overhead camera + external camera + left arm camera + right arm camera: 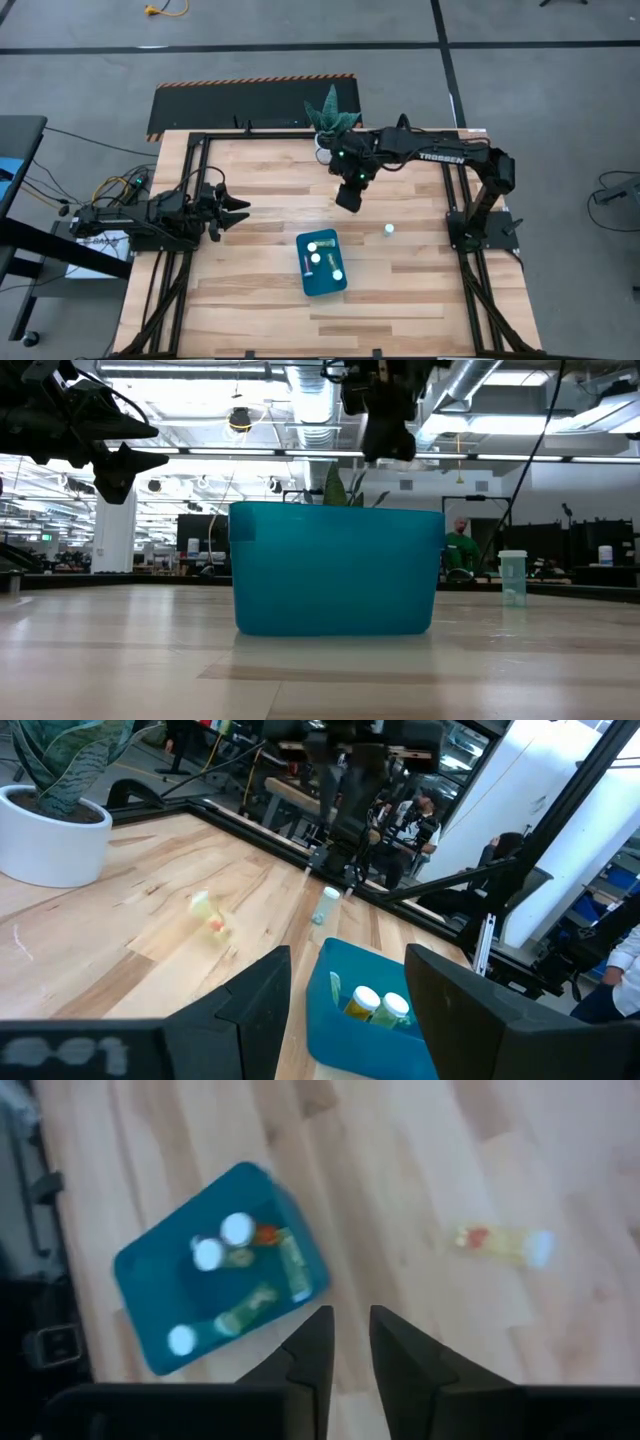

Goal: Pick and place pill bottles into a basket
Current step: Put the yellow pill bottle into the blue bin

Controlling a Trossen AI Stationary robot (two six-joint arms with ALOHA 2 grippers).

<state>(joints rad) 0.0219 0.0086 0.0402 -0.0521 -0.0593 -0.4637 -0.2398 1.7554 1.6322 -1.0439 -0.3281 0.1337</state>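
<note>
Hovering right gripper (pixel 349 198) above counter (pixel 250 290), fingers a narrow gap apart, empty | loose bottle (pixel 388 230) stands upright right of basket (pixel 321 264), to the gripper's right and nearer the front edge | basket holds several bottles | right arm nearer; left gripper (pixel 238 210) waits at left edge, fingers spread

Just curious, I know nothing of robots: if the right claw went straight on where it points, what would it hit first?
Probably bare wood. The right claw points down at the table, between the basket and a loose pill bottle; neither looks squarely in line, though depth is unclear.
</note>
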